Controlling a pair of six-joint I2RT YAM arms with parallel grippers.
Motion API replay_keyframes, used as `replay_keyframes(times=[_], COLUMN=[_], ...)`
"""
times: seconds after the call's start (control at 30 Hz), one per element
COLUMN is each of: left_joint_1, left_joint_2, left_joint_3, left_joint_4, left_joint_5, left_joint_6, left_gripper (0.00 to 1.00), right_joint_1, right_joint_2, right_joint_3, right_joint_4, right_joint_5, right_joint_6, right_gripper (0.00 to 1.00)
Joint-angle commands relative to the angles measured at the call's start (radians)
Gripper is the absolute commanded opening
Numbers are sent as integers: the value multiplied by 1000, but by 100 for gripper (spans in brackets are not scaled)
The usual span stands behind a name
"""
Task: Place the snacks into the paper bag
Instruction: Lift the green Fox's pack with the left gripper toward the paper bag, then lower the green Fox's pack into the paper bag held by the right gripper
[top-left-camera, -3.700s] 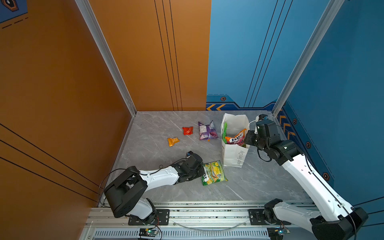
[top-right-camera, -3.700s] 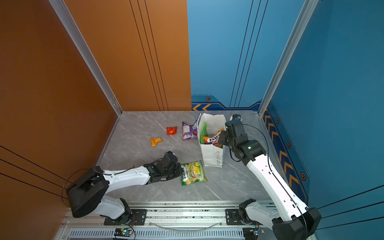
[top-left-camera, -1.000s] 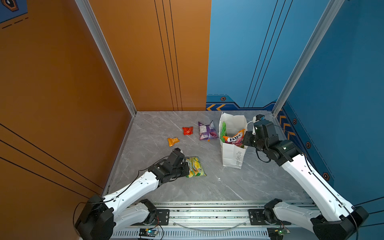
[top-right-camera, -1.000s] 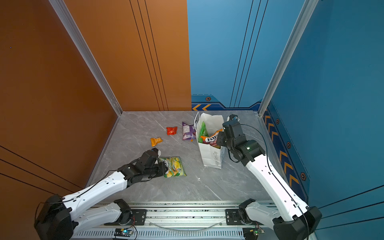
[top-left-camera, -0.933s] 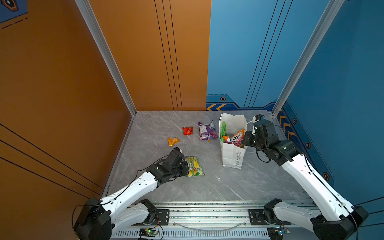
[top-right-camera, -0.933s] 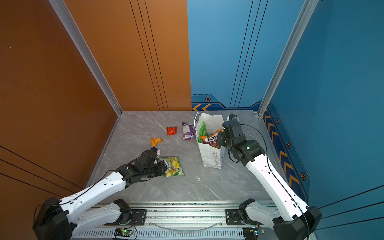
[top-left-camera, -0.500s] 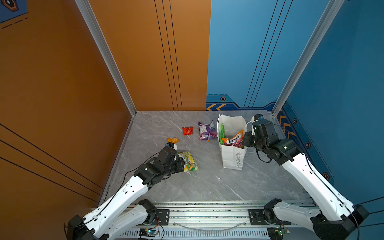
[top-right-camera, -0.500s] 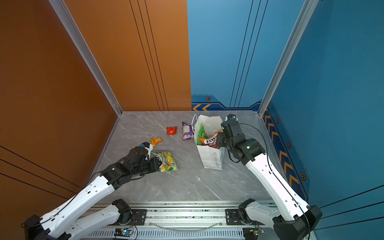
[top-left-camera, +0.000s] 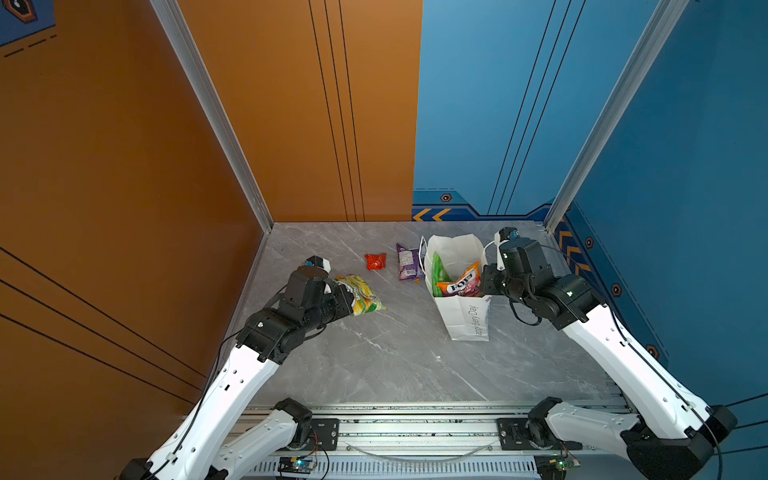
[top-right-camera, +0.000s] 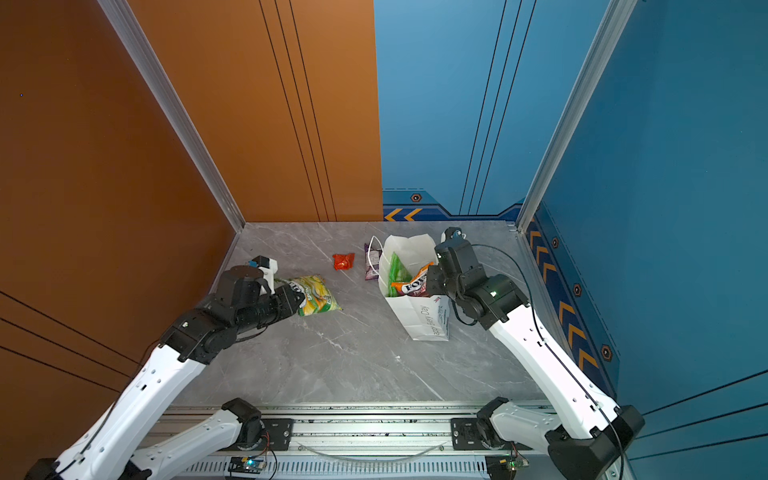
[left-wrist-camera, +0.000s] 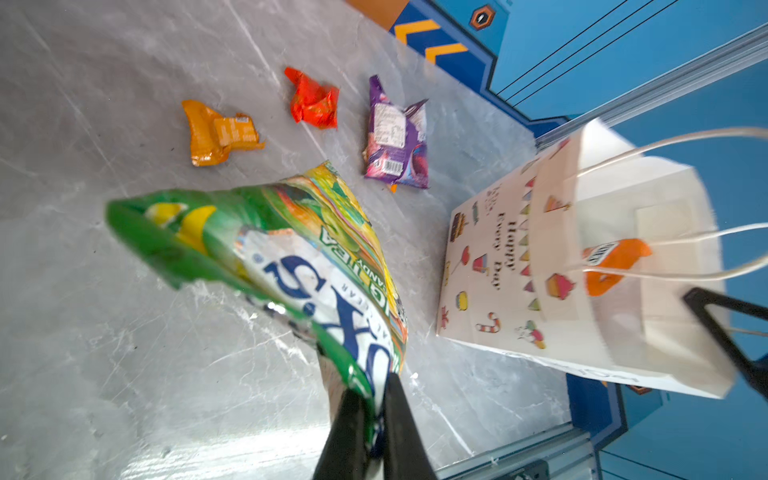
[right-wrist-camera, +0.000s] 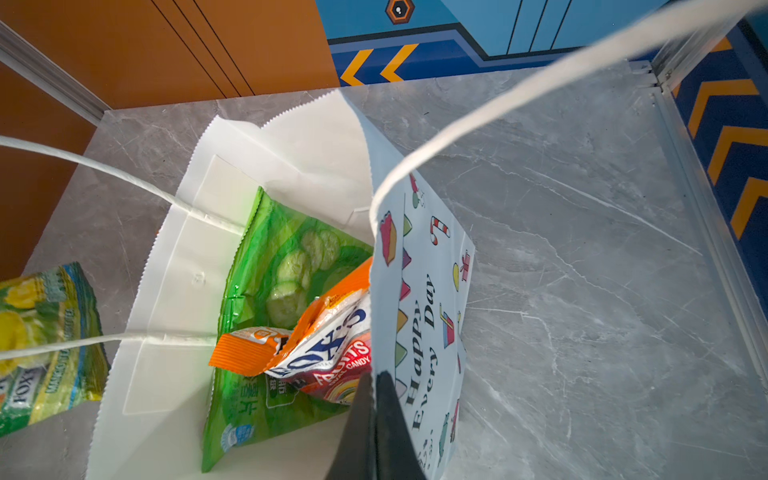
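My left gripper (left-wrist-camera: 372, 388) is shut on one end of a green FOX'S candy bag (left-wrist-camera: 291, 257), which hangs above the table at the left in both top views (top-left-camera: 361, 295). The white paper bag (top-left-camera: 465, 320) stands right of centre, mouth open. My right gripper (right-wrist-camera: 375, 376) is shut on its right rim (right-wrist-camera: 419, 291). Inside it lean a green Lay's chip bag (right-wrist-camera: 282, 266) and an orange FOX'S bag (right-wrist-camera: 328, 349). A red packet (top-left-camera: 375, 261), a purple packet (top-left-camera: 408, 262) and an orange packet (left-wrist-camera: 216, 133) lie on the table behind.
The grey marble table (top-left-camera: 395, 365) is boxed in by an orange wall on the left and blue walls at the back and right. A metal rail (top-left-camera: 415, 428) runs along its front edge. The bag's cord handles (right-wrist-camera: 540, 83) loop across the right wrist view.
My left gripper has lifted the green FOX'S bag off the table and carried it left and back. The paper bag has shifted slightly left in my right gripper's hold.
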Motion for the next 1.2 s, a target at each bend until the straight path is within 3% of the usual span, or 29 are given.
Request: replay_keyframes(times=[0.0,0.8,0.93,1.17], left_joint_1=[8,-9,-61,-227], left_joint_2=[32,224,258,323], left_joint_3=[106,714,779,846], left_joint_4=[-15,-159,-156,-156], left_joint_5=[37,-28,-26,-98], left_joint_6=[7,145,150,162], left_gripper=[0,0,0,0], right_joint_1=[24,119,126,136], right_joint_2=[2,69,75,84], right_joint_3=[64,110,117,124], right_joint_4=[50,63,63,63], right_joint_5=[27,62,65,80], right_joint_6=[-11,-5,-3,0], right_gripper=[0,0,0,0])
